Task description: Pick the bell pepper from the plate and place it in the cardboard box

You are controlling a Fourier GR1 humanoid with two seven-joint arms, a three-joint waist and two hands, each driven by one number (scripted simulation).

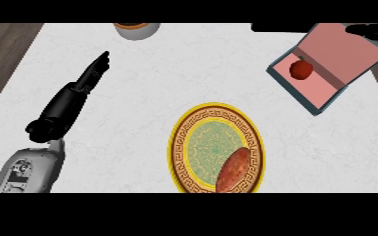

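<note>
The red bell pepper [301, 69] lies inside the cardboard box [325, 91], which has a pink inside and stands open at the upper right. No hand touches the pepper. The yellow-rimmed patterned plate [179, 145] sits low in the middle and bears only an orange-brown oblong vegetable [235, 171]. My left hand [77, 92] rests at the left, open, fingers straight and pointing up the counter, far from the plate and the box. A black shape [362, 30] at the top right edge beside the box may be my right hand; too little of it shows to tell.
A grey cup [137, 30] with a brown top stands at the counter's far edge, left of the middle. The white counter ends at a dark wooden strip [15, 45] on the left.
</note>
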